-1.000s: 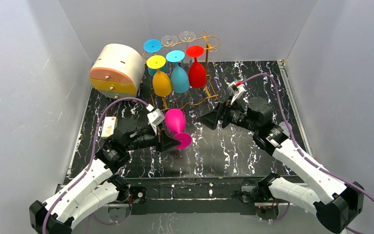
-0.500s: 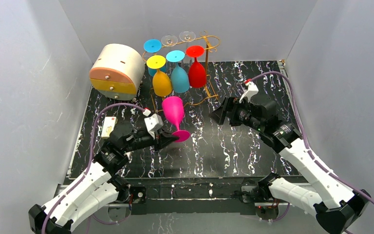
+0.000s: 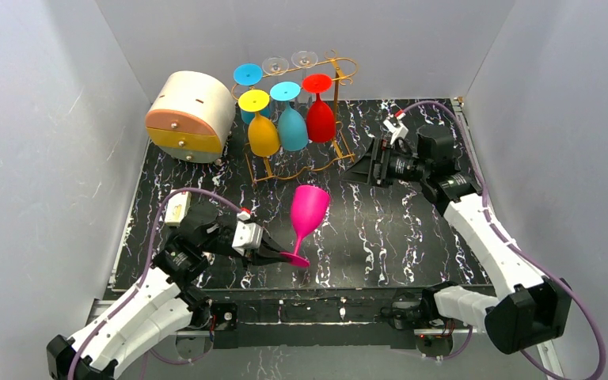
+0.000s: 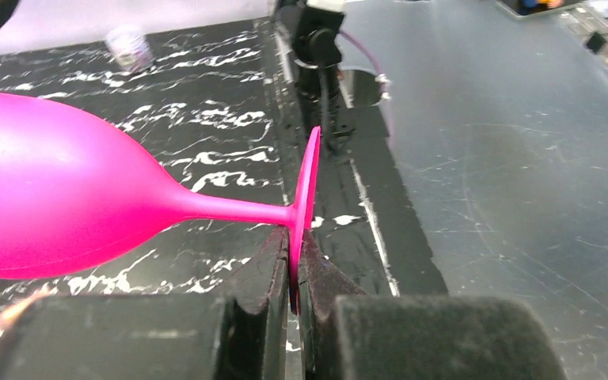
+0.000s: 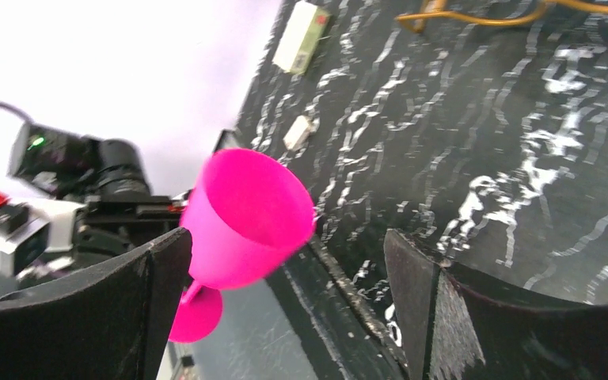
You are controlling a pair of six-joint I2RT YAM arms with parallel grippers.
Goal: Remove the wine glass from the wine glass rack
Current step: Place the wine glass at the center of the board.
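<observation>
The pink wine glass (image 3: 307,210) is off the rack and is held nearly level, bowl toward the back, over the front middle of the table. My left gripper (image 3: 283,255) is shut on the rim of its foot; the left wrist view shows the foot (image 4: 307,186) pinched between the gripper (image 4: 294,273) fingers. My right gripper (image 3: 362,170) is open and empty, right of the rack, facing the pink glass (image 5: 245,218). The golden wire rack (image 3: 340,62) stands at the back with yellow (image 3: 263,134), blue (image 3: 291,127) and red (image 3: 320,119) glasses hanging bowl down.
A round cream-and-orange drawer box (image 3: 190,115) stands at the back left. A small white box (image 3: 176,206) lies near the table's left edge. A cyan glass and two clear ones hang in the rack's rear row. Grey walls close in left, right and back.
My left gripper has moved the pink glass toward the front and tipped it from bowl-down toward upright. My right arm has drawn back toward the far right, beside the rack.
</observation>
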